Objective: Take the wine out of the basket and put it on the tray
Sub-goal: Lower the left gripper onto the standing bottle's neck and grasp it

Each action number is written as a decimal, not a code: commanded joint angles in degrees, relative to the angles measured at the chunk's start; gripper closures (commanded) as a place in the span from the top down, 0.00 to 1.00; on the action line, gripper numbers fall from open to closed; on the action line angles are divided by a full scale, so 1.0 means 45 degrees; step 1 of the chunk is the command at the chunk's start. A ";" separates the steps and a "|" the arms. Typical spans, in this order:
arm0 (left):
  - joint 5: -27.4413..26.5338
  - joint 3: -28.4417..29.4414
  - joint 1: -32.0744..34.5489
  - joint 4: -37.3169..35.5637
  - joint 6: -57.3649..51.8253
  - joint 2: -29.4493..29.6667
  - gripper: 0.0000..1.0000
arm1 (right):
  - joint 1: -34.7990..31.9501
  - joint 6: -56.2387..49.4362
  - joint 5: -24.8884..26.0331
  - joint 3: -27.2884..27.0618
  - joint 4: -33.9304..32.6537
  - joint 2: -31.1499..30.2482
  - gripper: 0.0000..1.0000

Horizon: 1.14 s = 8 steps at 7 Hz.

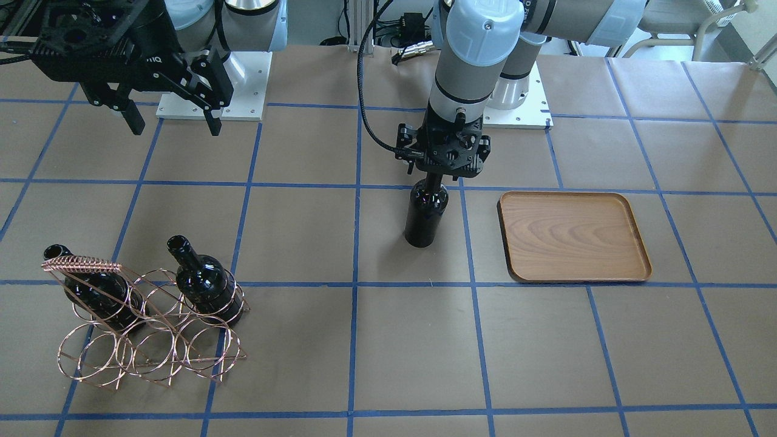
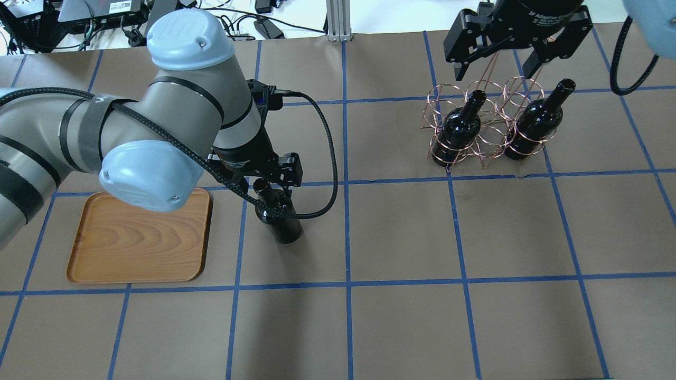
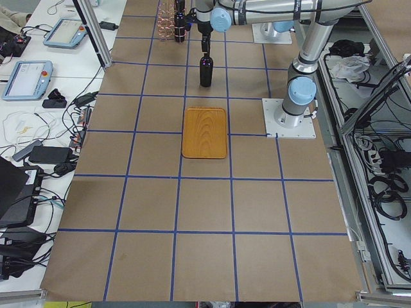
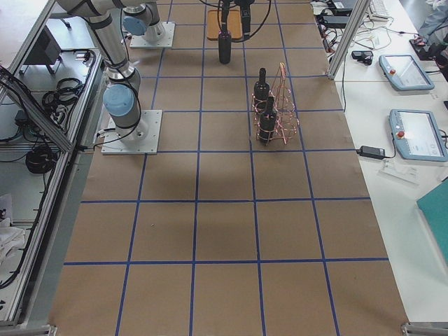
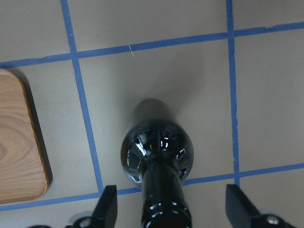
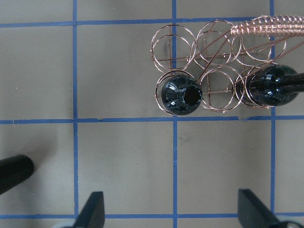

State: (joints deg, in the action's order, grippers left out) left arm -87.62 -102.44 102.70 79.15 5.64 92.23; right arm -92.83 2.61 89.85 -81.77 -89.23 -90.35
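One black wine bottle (image 1: pixel 427 212) stands upright on the brown paper, just beside the wooden tray (image 1: pixel 573 237) and not on it. My left gripper (image 1: pixel 432 179) hangs over the bottle. In the left wrist view its fingers (image 5: pixel 107 209) stand wide apart on either side of the neck (image 5: pixel 161 199), so it is open. The copper wire basket (image 1: pixel 152 340) holds two more bottles (image 1: pixel 203 279) (image 1: pixel 94 291). My right gripper (image 1: pixel 171 124) is open and empty, raised above and behind the basket. In the right wrist view the basket (image 6: pixel 209 61) lies below.
The table is covered in brown paper with a blue tape grid. The arms' white base plates (image 1: pixel 212 85) sit at the robot's side. The tray (image 2: pixel 140 243) is bare. Cables and operator devices lie beyond the table edges.
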 commanded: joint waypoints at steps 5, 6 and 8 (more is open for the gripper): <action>-0.0040 0.0029 0.0009 0.0165 -0.0159 -0.0007 0.00 | -0.0016 -0.0483 0.0366 -0.0014 0.0043 -0.0001 1.00; -0.0059 0.0203 0.0009 0.0146 -0.0160 -0.0026 0.00 | -0.0016 -0.0483 0.0385 -0.0014 0.0043 -0.0001 1.00; -0.0467 0.1175 -0.0456 0.0532 -0.1031 -0.0084 0.00 | -0.0016 -0.0503 0.0386 -0.0014 0.0063 -0.0001 1.00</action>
State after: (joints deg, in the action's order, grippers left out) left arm -88.54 -99.95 101.98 80.26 3.64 92.02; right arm -92.90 0.38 91.57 -81.83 -89.02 -90.35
